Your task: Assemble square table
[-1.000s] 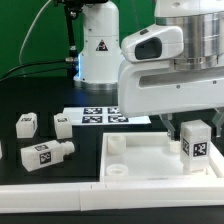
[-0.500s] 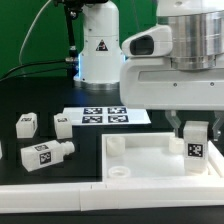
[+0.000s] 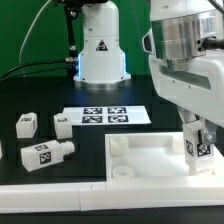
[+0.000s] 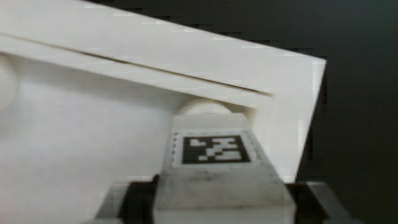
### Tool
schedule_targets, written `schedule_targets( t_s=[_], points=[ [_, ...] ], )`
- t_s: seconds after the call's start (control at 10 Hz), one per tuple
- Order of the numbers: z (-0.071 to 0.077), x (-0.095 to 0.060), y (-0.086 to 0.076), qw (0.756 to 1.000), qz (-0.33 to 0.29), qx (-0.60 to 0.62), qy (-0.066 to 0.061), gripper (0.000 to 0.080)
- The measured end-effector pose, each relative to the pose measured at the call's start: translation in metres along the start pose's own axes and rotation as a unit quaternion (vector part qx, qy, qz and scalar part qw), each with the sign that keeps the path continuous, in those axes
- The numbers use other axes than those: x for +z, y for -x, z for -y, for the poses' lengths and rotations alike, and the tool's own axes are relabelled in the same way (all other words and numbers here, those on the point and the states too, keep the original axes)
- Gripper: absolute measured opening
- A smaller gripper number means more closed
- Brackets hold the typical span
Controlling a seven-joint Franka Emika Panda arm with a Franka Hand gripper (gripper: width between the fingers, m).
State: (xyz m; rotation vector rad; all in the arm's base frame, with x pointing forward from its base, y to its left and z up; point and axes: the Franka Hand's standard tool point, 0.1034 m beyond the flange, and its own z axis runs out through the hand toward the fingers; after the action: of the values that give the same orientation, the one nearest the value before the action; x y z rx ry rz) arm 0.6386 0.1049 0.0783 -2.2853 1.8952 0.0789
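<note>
You have the white square plate (image 3: 150, 160) lying flat at lower centre, with round sockets at its corners. At the left, the first leg (image 3: 27, 123) and second leg (image 3: 62, 125) sit side by side. Below them, the third leg (image 3: 47, 155) lies on its side. The fourth leg (image 3: 197, 145) stands upright at the plate's right end, tag facing you, held in the claw (image 3: 197, 132).

Arm base (image 3: 92, 60): glossy white rounded column with a black triangular warning sticker (image 3: 103, 47) on the front, a blue light (image 3: 78, 68) glowing at its side and thin black cables (image 3: 45, 64) behind it. Wrist housing (image 3: 195, 90): bulky white shell under a brushed grey metal ring (image 3: 185, 40). Gripper (image 3: 197, 138) fingers (image 4: 128, 203): dark grey, squared-off.
</note>
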Motion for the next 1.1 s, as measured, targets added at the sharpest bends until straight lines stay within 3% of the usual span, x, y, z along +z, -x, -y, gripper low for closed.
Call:
schedule_targets(
  t_s=[0.1,0.2,0.3,0.4,0.5,0.6,0.7,0.8,0.9,1.0,1.1],
  points=[
    [-0.0001,0.0001,-0.0002,1.0,0.0,-0.016,0.0,0.0284],
    [-0.0006,0.0008,-0.0014,0.999,-0.001,-0.05,0.0,0.037],
    [-0.0024,0.0026,-0.0033,0.99,-0.002,-0.144,-0.001,0.0505],
    [-0.0006,0.0029,0.0027,0.968,-0.001,-0.251,-0.005,0.0505],
    [-0.0011,0.0032,0.0054,0.949,0.004,-0.315,-0.005,0.0619],
    [-0.0013,0.0036,0.0028,0.948,0.002,-0.319,-0.004,0.064],
    [-0.0017,0.0034,0.0007,0.932,-0.002,-0.363,-0.001,0.064],
    [-0.0016,0.0029,-0.0002,0.906,-0.008,-0.424,0.007,0.0648],
    [-0.0006,0.0015,0.0006,0.846,-0.013,-0.533,0.034,0.0649],
    [0.0045,0.0003,0.0012,0.8,-0.012,-0.597,0.054,0.0649],
    [0.0067,0.0014,0.005,0.802,-0.015,-0.594,0.054,0.0649]
  ],
)
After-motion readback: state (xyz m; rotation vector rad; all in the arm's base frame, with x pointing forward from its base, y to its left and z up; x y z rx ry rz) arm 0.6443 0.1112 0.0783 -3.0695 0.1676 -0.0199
